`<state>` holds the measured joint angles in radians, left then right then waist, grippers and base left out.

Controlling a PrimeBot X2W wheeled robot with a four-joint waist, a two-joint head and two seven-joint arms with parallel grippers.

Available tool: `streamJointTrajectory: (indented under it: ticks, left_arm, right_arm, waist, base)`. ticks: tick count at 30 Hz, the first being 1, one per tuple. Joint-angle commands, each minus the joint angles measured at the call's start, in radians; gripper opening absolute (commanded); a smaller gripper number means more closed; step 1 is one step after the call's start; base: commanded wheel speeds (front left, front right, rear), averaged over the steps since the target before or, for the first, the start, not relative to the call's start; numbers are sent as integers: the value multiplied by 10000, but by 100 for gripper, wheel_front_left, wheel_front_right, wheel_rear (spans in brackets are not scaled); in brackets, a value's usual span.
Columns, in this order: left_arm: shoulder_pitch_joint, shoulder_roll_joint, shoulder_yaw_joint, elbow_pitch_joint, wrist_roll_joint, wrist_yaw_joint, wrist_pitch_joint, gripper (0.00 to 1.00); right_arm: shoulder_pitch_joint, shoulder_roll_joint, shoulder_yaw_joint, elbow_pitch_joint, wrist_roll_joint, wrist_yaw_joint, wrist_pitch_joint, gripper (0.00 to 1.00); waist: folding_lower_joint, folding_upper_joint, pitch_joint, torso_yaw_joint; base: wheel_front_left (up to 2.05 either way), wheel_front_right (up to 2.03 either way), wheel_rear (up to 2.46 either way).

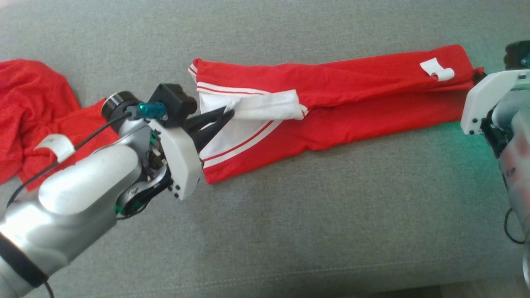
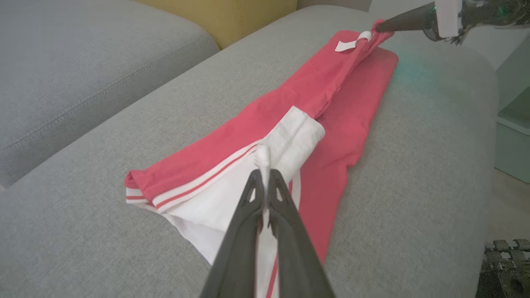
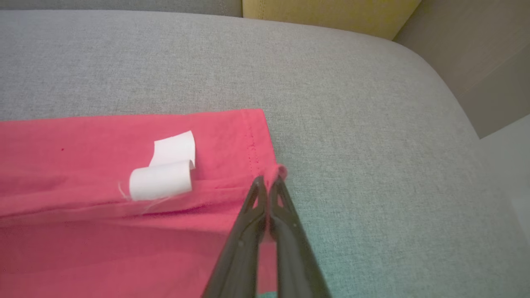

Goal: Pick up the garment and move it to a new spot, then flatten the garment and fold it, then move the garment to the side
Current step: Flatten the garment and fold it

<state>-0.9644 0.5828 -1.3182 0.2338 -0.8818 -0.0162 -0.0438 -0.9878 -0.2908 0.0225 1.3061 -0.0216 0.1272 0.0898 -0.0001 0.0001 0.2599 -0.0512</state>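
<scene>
The garment (image 1: 352, 82) is red with white striped trim and lies stretched in a long band across the grey sofa seat (image 1: 290, 215). My left gripper (image 1: 230, 112) is shut on a fold of its white part at the left end, as the left wrist view shows (image 2: 263, 171). At the garment's right end my right gripper (image 3: 269, 180) is shut on a pinch of the red hem, next to a curled white label (image 3: 163, 174). That gripper (image 2: 379, 27) also appears in the left wrist view, holding the far end of the garment (image 2: 331, 124).
A second red cloth (image 1: 33, 103) with a white label (image 1: 56, 145) lies crumpled at the far left of the seat. A yellow cushion (image 2: 223, 16) and the grey backrest (image 2: 83, 62) stand behind. A pale green cabinet (image 2: 513, 136) stands beyond the seat's end.
</scene>
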Motion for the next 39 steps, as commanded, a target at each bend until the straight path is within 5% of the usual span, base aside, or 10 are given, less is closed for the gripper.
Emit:
streamJointTrajectory:
  ticks: [1,9,10,11,12,21,26,33,39]
  left_arm:
    - [-183,464,405,-320,82,99,157,0]
    - [222,501,396,-414,118,191,523,0]
    - [257,470,395,-366,106,219,528,13]
    - [292,435,395,-306,95,261,525,72]
    - [323,398,395,-241,93,302,500,100]
    - [683,-33,1185,484,-313,1114,-712,100]
    - [891,-219,2143,857,-307,2122,-1911,100]
    - [2489,-883,5256,13,839,3573,-2174,100]
    - [4918,-1968,7754,-799,2476,3550,-2177,100]
  right_arm:
    - [98,-18,375,-252,168,35,71,0]
    - [449,-87,1301,-295,677,35,518,0]
    - [483,-101,1378,-331,771,35,546,85]
    - [506,-132,1420,-355,868,35,597,100]
    - [519,-136,1467,-413,963,35,608,100]
    - [618,32,1346,-1764,1651,35,-581,100]
    - [1157,442,1161,-3031,1808,35,-2113,100]
    - [2567,1119,925,-4595,1750,35,-3198,100]
    - [4046,1490,267,-6085,1121,35,-3466,100]
  waist:
    - [1,-1,-21,-30]
    - [1,-1,-117,-146]
    - [1,-1,-131,-160]
    - [1,-1,-148,-179]
    - [1,-1,-170,-199]
    - [1,-1,-534,-294]
    - [1,-1,-731,-293]
    - [1,-1,-859,-235]
    - [1,-1,-917,-101]
  base:
    - [0,0,0]
    - [0,0,0]
    - [0,0,0]
    - [0,0,0]
    - [0,0,0]
    - [0,0,0]
    - [0,0,0]
    - [0,0,0]
    - [0,0,0]
